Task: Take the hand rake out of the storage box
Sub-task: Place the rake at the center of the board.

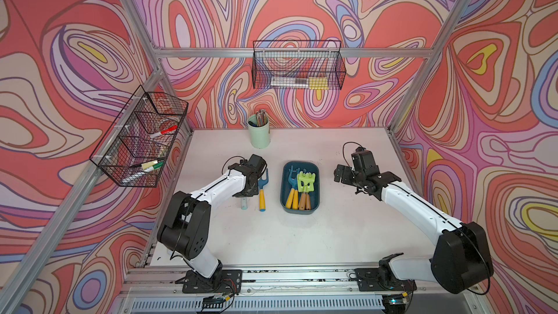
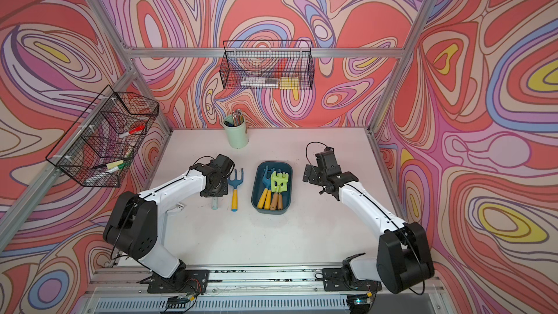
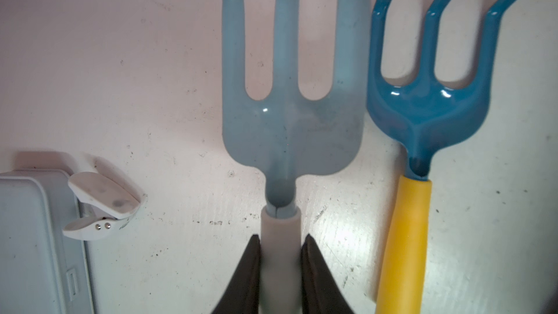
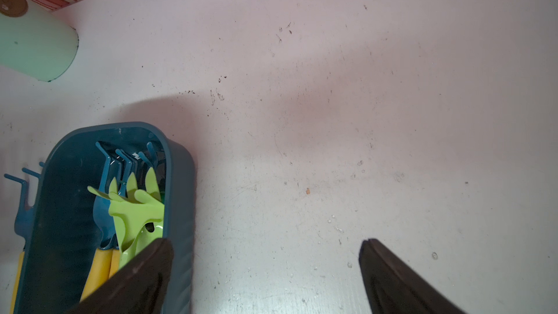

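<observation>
A dark teal-blue plastic storage box (image 1: 297,212) with rounded corners sits on a white tabletop (image 1: 332,237) flecked with dark specks. Inside the box, lime-green plastic rake heads (image 1: 307,180) top brown wooden handles (image 1: 303,200), next to deep-blue metal rakes with yellow handles (image 1: 293,178). Beside the box lies a matching deep-blue rake with a yellow handle (image 1: 262,196), and the left gripper holds a pale blue hand rake by its grey-white handle (image 3: 290,101). Behind the box stands a pale green cylindrical cup (image 1: 259,135). Black wire baskets (image 1: 259,67) hang against walls (image 1: 302,4) swirled in coral red, lilac, blue, cream and yellow.
</observation>
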Motion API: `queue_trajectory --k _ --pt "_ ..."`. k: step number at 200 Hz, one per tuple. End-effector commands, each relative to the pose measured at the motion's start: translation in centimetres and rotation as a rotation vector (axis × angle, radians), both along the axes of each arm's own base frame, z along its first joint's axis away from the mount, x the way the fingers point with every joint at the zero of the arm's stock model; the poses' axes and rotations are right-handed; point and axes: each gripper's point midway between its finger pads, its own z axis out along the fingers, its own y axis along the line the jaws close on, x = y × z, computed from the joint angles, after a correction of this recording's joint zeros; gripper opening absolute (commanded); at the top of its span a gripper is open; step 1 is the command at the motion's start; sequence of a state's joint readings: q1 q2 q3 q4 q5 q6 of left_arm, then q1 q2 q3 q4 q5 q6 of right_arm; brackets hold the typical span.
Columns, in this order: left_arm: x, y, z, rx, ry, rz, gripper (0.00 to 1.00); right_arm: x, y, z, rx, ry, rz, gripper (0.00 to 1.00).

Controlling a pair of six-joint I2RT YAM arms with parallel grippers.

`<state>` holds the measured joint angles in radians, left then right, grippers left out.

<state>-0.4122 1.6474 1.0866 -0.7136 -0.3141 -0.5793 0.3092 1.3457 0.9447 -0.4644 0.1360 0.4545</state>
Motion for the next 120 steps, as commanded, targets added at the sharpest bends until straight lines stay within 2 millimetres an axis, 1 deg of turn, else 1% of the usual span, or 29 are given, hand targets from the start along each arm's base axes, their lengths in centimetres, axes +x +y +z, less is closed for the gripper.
queue_trajectory --k 1,45,95,120 --pt "0.2 0.1 -1.2 -0.008 0.007 0.012 0.04 0.4 0.5 0.6 0.006 -0.009 0.004 0.98" --pt "0.1 0.2 -2.9 -0.006 0.025 0.011 0.03 0.3 0.6 0.7 0.003 -0.009 0.005 0.98" --pt "0.9 0.0 -3.4 0.002 0.002 -0.009 0.01 0.5 1.2 0.6 0.005 -0.005 0.015 0.98" --pt "0.8 0.1 -3.9 0.01 0.017 -0.023 0.01 0.5 1.3 0.6 0.003 -0.006 0.016 0.98"
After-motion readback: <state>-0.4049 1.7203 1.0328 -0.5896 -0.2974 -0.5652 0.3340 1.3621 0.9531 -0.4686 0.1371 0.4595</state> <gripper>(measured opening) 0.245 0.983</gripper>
